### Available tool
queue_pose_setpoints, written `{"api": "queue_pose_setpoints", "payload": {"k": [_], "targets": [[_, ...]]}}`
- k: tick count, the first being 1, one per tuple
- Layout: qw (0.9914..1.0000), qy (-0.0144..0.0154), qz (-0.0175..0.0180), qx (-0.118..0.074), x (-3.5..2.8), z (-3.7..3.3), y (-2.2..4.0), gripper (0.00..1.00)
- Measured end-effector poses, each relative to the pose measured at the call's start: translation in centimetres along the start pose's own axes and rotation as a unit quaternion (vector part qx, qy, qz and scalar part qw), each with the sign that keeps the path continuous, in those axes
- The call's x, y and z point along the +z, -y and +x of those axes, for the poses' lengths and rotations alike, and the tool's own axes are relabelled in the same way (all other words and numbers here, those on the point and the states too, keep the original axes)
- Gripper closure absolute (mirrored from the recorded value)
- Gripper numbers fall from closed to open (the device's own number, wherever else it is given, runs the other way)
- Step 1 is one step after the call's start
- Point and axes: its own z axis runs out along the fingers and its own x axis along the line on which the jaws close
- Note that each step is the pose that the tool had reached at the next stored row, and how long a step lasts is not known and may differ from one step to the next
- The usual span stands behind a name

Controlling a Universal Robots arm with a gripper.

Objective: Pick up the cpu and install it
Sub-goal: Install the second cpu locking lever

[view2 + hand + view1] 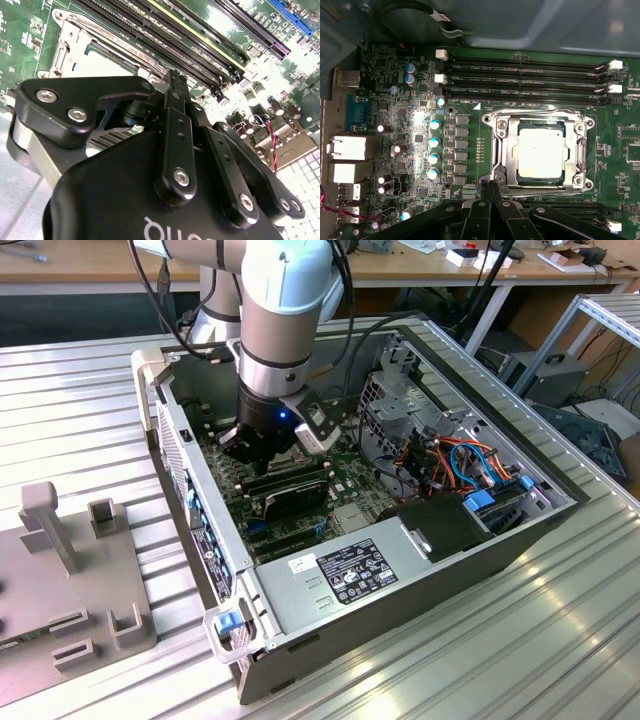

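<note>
Sitting seated in its metal-framed socket (pixel 540 150) right of centre in the first wrist view, the cpu (pixel 540 152) shows its dull silver top, framed on all four sides with screw posts at the corners. My gripper (pixel 491 187) hangs just beside the socket's lower-left edge, fingertips pressed together, clenched on nothing. Memory slots (pixel 525 80) run close above the socket, leaving little room there; capacitors (pixel 434 150) crowd the board to its left. In the second wrist view my fingers (pixel 176 120) rise before the socket (pixel 100 60), whose pale centre is washed out. The exterior view has my arm (pixel 285 310) reaching down into the open computer case (pixel 330 585), its walls closing round.
</note>
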Motion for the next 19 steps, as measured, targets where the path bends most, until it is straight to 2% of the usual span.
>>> {"api": "queue_pose_setpoints", "payload": {"k": [7,17,18,19], "targets": [[1.0,0.0027,0.0001,-0.001,0.2,0.1,-0.27,0.89],[0.99997,0.0074,0.002,-0.002,1.14,0.33,-0.26,0.89],[0.9999,0.0071,0.012,-0.003,1.16,0.37,-0.29,0.89],[0.9999,0.0071,0.012,-0.003,-0.75,0.29,-0.55,0.89]]}}
